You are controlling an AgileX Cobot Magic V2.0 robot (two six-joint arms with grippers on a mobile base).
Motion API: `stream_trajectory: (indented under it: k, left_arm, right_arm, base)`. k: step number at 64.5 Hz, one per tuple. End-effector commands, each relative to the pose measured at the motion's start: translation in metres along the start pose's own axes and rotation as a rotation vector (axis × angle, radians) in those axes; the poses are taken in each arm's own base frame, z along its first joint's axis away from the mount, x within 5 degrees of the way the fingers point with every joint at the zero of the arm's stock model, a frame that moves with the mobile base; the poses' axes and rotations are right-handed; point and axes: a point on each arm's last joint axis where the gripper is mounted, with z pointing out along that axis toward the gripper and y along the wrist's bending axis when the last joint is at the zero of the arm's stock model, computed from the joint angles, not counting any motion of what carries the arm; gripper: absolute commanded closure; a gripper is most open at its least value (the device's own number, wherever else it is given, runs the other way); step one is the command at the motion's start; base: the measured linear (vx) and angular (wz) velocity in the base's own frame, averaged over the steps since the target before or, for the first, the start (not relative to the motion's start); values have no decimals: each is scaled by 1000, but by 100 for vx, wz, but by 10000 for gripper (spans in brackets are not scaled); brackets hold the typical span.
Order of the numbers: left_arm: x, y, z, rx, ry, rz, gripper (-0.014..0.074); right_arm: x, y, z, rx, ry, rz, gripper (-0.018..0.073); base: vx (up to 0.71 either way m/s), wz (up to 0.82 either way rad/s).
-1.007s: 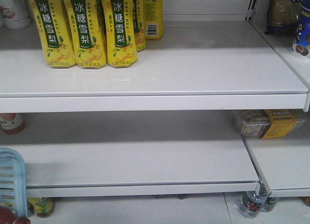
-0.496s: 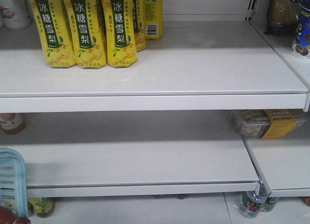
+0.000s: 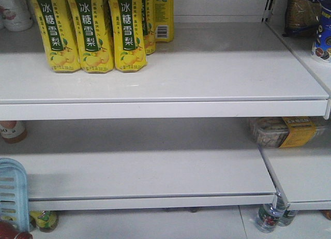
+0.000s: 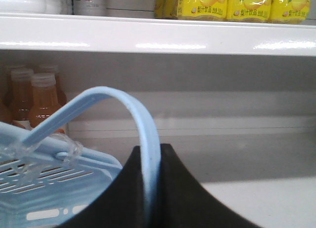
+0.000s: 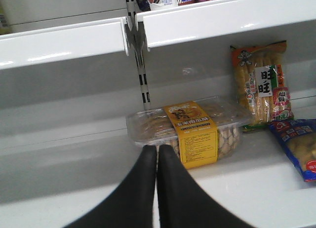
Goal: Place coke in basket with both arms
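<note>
White shelves (image 3: 165, 73) — basket (image 4: 54, 183) handle (image 4: 143, 139) in left tool (image 4: 150, 188)

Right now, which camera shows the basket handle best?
The left wrist view: the handle arches up, pinched in the left end effector. The front view catches only the basket corner; the right wrist view shows none.

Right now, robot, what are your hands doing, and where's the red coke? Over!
Left tool shut on basket handle. Right tool shut, empty, facing a snack box. Coke barely visible beside the basket. Nothing blocking.
</note>
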Motion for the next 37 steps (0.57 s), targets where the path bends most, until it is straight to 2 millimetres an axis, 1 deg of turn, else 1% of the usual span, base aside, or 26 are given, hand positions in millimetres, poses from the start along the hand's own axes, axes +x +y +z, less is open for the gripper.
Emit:
stream_trajectory:
  k: [1,37]
  left_arm:
    - [-17,-3,-3,24,-192,72,603]
    - [-17,-3,-3,24,-192,72,603]
  right_arm:
    - [-4,2,-1,-28,-81,-15,564]
    - [-4,2,-1,-28,-81,-15,564]
  base:
    - [0,0]
    - [0,0]
